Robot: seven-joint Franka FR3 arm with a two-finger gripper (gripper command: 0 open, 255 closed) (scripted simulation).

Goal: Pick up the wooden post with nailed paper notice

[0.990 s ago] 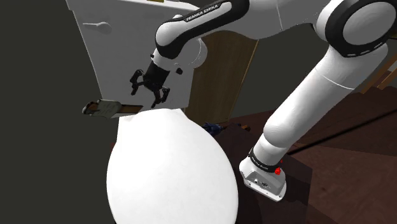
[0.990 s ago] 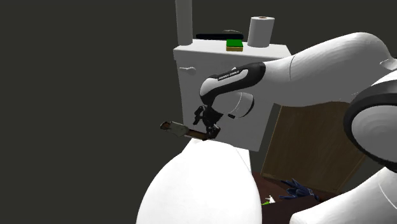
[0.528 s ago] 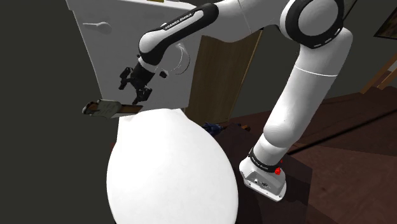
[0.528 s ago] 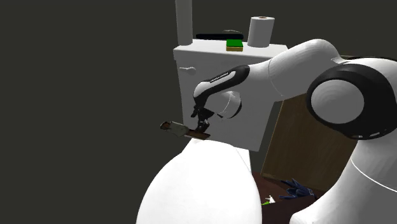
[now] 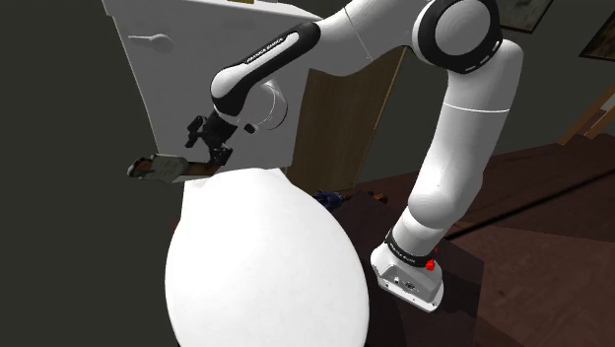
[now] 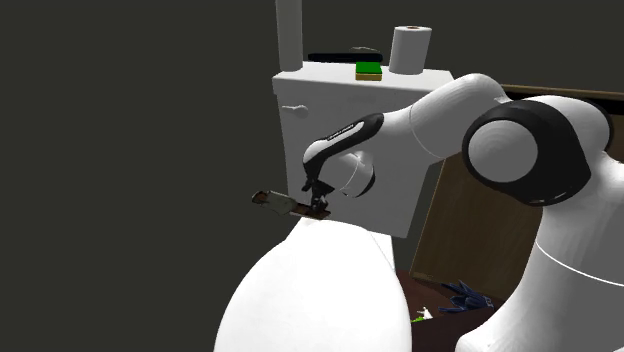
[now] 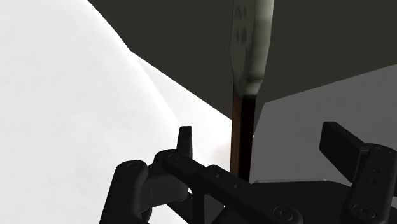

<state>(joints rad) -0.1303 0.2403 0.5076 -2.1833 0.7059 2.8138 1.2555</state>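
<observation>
Swung the tool (image 5: 209, 148) toward the shoulder view's left across the front of the white cabinet (image 5: 187, 79) over the last second, and a little lower, so now hangs right over the post (image 5: 170, 168) instead of off to one side of it. Folded the arm's elbow in as well. Left the post as it was: same spot, same lie in both outside views.

Lies near level in front of the cabinet's lower edge, brown end at the top of the big white dome (image 5: 266, 266) (resting there, by the look of it, though cannot tell for sure), with the pale paper notice (image 7: 252, 44) end poking out past the dome toward the shoulder view's left. Runs, in the wrist view, straight ahead from the hand, dark shaft passing through the gap between the two fingers (image 7: 185, 141). So straddled across its narrow width, long axis square to the closing direction: the right way round for a pinch.

Stands open, fingers well apart, touching nothing as far as can be seen. Sits off centre, though: shaft nearer the finger on the dome's side than the other.

Probably wants only a short drop and then a squeeze on the bare shaft behind the paper. Worth watching for a sideways nudge as the nearer finger meets the wood first, and for fingertips bumping the dome just beneath.
</observation>
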